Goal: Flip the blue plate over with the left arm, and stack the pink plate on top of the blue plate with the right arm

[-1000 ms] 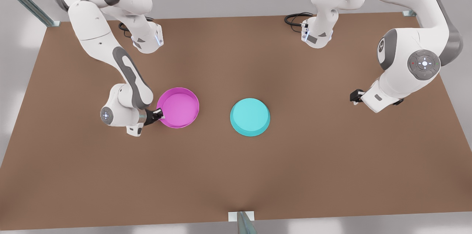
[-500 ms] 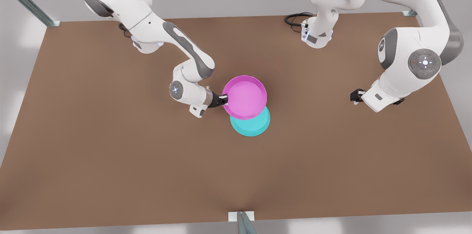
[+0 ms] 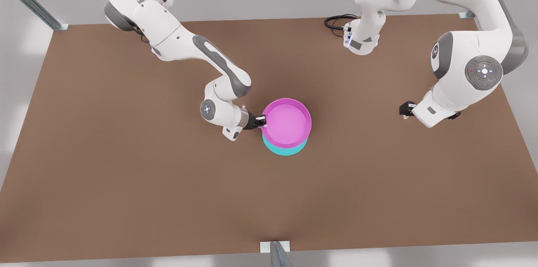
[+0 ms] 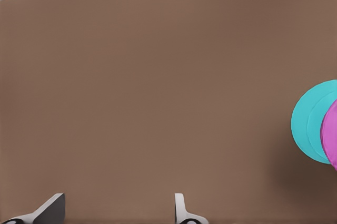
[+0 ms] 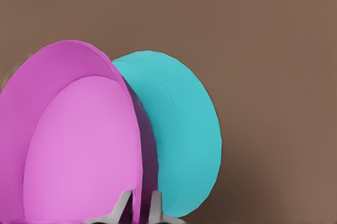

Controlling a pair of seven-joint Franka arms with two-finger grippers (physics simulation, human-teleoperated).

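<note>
1. The right gripper [image 3: 261,122] pinches the rim of the pink plate [image 3: 288,122], a finger on each side.
2. That plate hangs above the upside-down blue plate [image 3: 285,149] at the middle of the table [image 3: 126,174].
3. The left gripper [image 3: 404,109] waits well apart, fingers [image 4: 181,211] spread.

no readable text or labels

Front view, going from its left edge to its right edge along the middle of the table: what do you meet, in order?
Right tool, shut on the pink plate → pink plate over the blue plate → bare table → left tool, open, waiting.
</note>
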